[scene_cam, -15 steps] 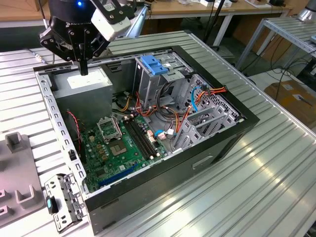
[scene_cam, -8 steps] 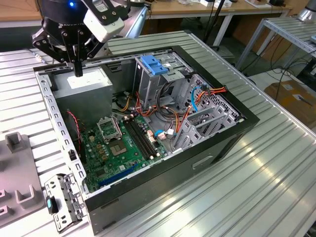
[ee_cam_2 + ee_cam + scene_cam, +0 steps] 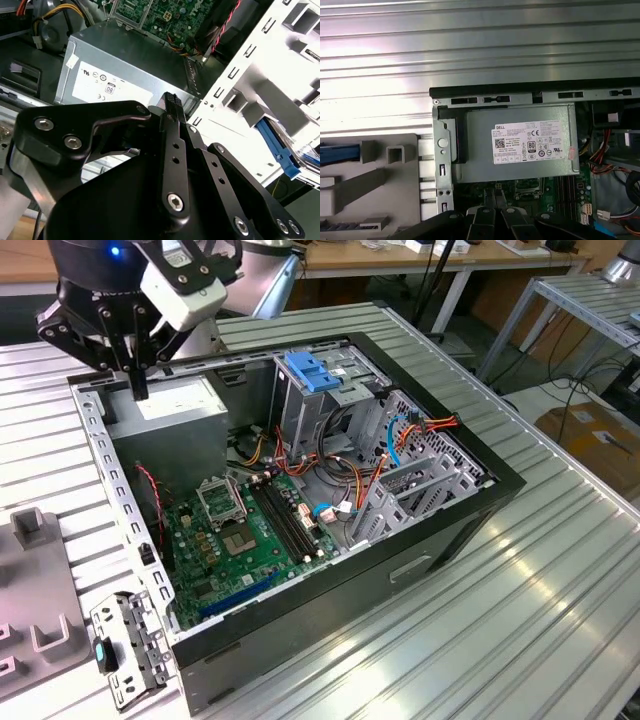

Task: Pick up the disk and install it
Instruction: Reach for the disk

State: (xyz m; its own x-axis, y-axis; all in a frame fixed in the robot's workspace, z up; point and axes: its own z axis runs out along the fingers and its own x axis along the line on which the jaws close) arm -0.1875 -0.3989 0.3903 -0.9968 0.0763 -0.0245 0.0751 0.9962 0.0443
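The matte black gripper has its two slim, flat fingers pressed together with nothing between them. It hangs just over a smooth grey sheet-metal box with a white sticker, which sits in a corner of the open black computer case. Past the box from the fingertips lies a green circuit board. The disk is outside the case, off to the gripper's side, its blue plastic rail showing. It sits in a moulded grey plastic tray on the ribbed aluminium table.
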